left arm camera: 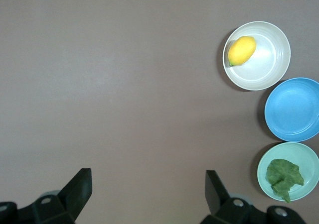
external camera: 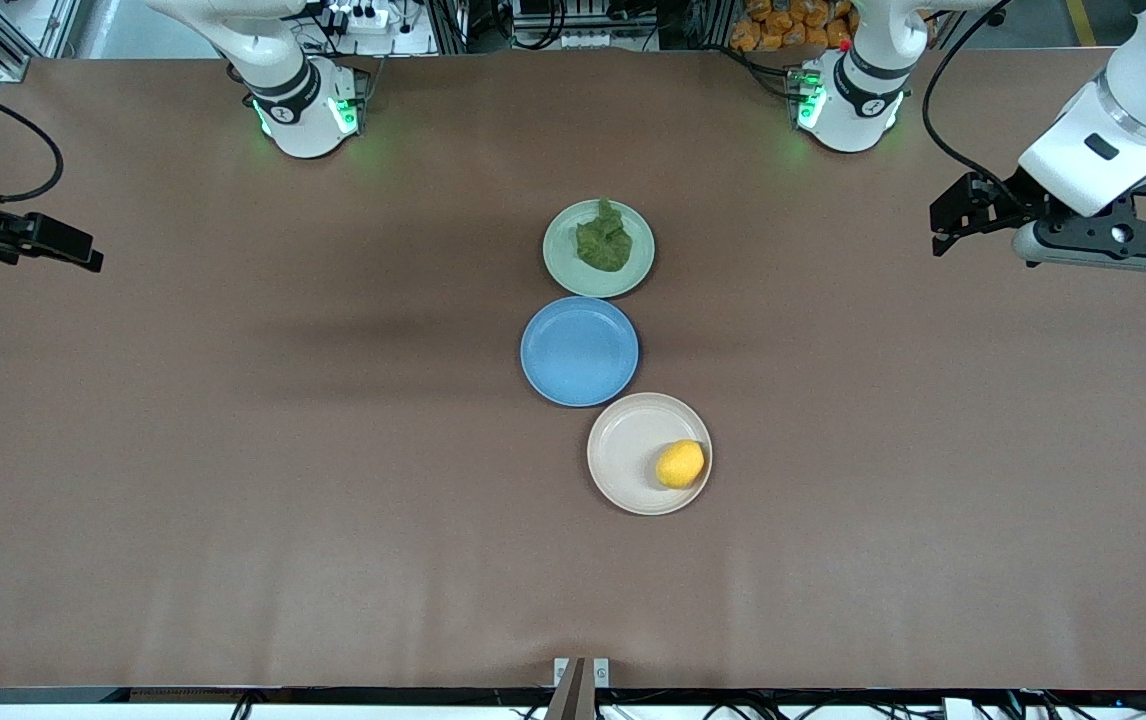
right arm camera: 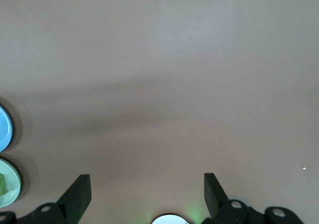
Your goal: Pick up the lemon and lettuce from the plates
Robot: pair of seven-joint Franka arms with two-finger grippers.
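Three round shallow plates in a row down the middle of the table (external camera: 233, 450), each touching or just beside the next. Farthest from the front camera, a pale green plate (external camera: 561, 262) bearing the lettuce (external camera: 603, 240), dark green, wrinkly, ragged at the edges. In the middle, a smooth blue plate (external camera: 579, 351). Nearest the camera, a beige-cream plate (external camera: 623, 450) carrying the lemon (external camera: 680, 464), bright yellow, oval, dimpled, resting against the rim toward the left arm's end.

Matte brown tabletop, faintly creased, with soft shadows near the plates. Along the top edge, white arm bases with green lights, cables, metal framing and a heap of orange objects. No legible writing or labels.

Left gripper (left arm camera: 147, 196) raised over bare table at the left arm's end, well apart from the plates, black fingers (left arm camera: 79, 186) spread wide, holding nothing. Right gripper (right arm camera: 147, 196) likewise up over bare table at the right arm's end, fingers (right arm camera: 79, 189) parted wide, holding nothing.
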